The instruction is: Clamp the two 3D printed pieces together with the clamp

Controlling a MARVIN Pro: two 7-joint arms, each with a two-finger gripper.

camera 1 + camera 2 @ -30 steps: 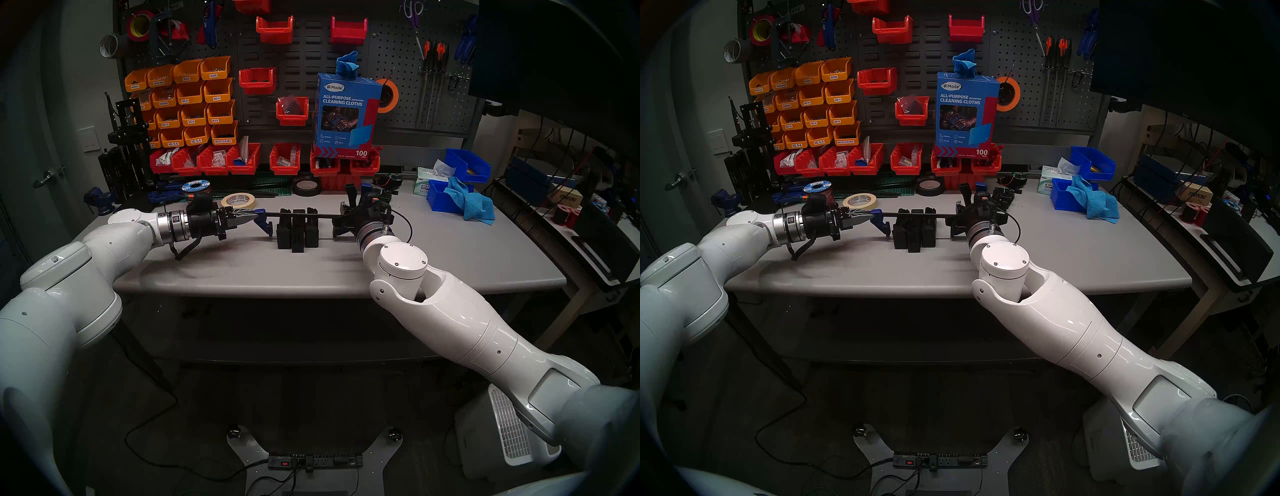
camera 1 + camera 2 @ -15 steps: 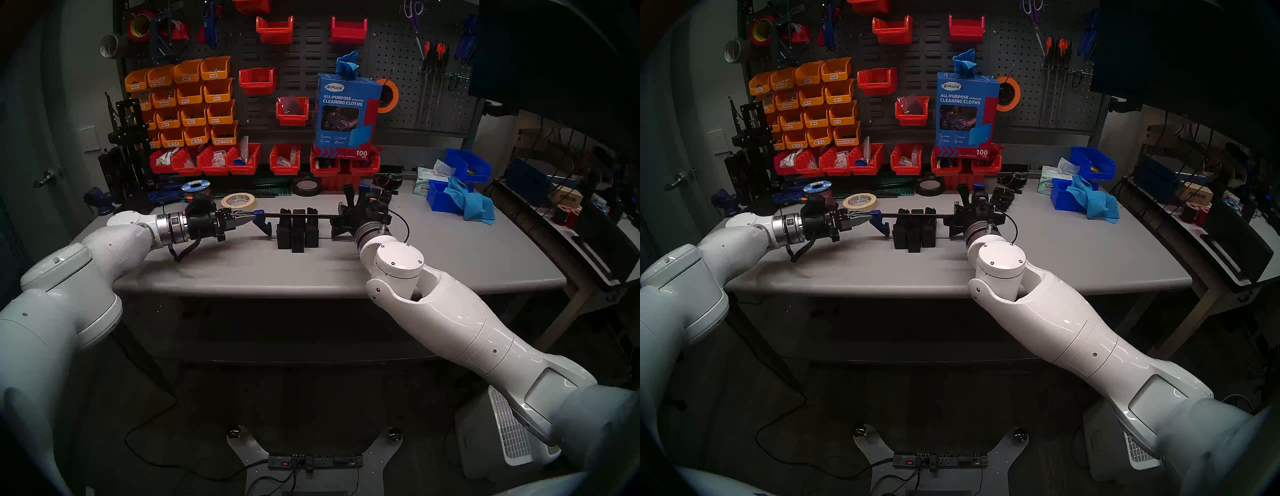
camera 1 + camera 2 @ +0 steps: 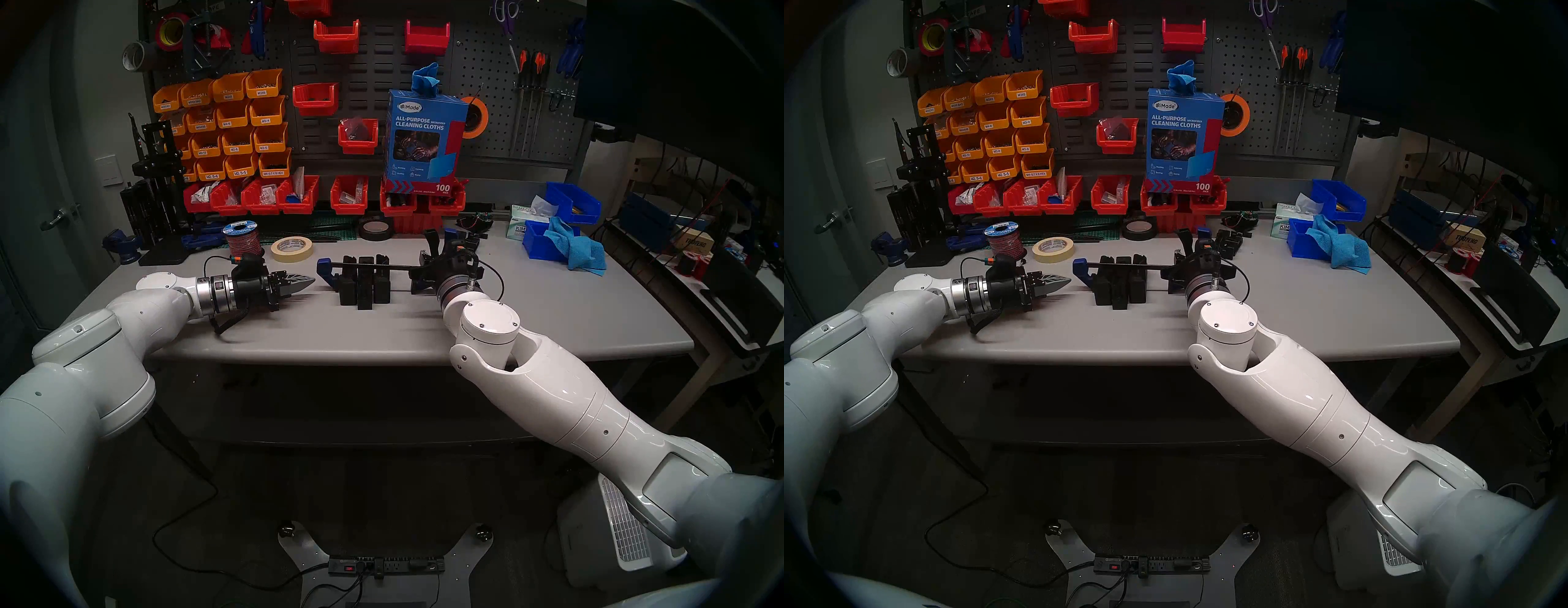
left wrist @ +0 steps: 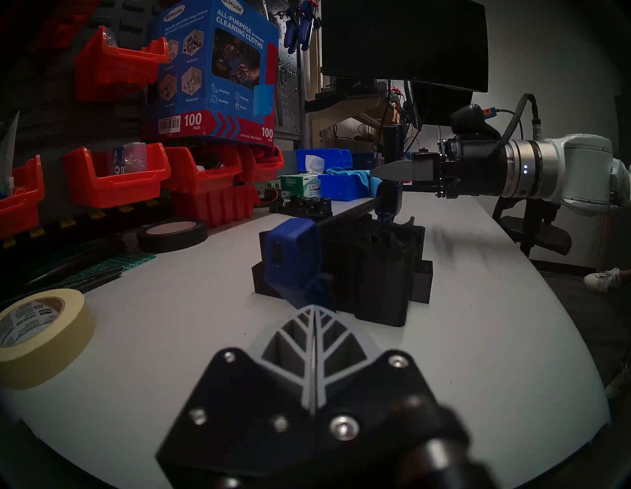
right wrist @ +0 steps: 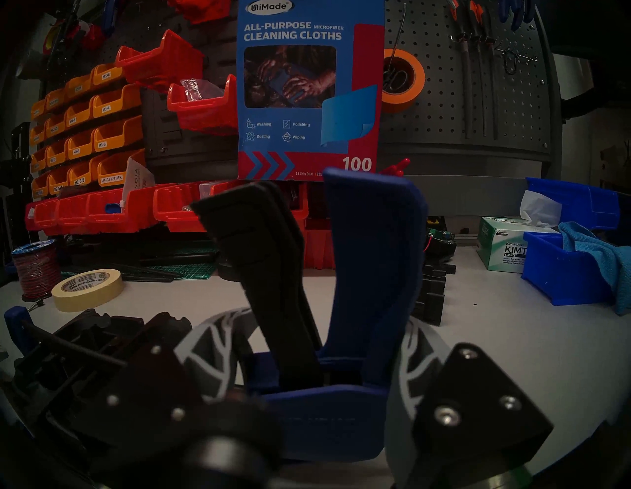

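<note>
Clamp (image 3: 373,266) bar lies across the notched tops of the pieces (image 3: 364,282) on the table (image 3: 551,305). Its blue end jaw sits just left of the pieces; contact there is apparently close but too dark to confirm. Right gripper (image 5: 317,355) is closed on the clamp's handle, right of the pieces. Left gripper (image 3: 312,281) is closed, empty, left of the pieces, apart from the clamp.

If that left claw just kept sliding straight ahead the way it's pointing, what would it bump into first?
Most likely the clamp: the blue end jaw sits directly beyond the shut left gripper, hard against the three 3D printed pieces. Depth is hard to judge, and the tips may point slightly low, toward the table.
</note>
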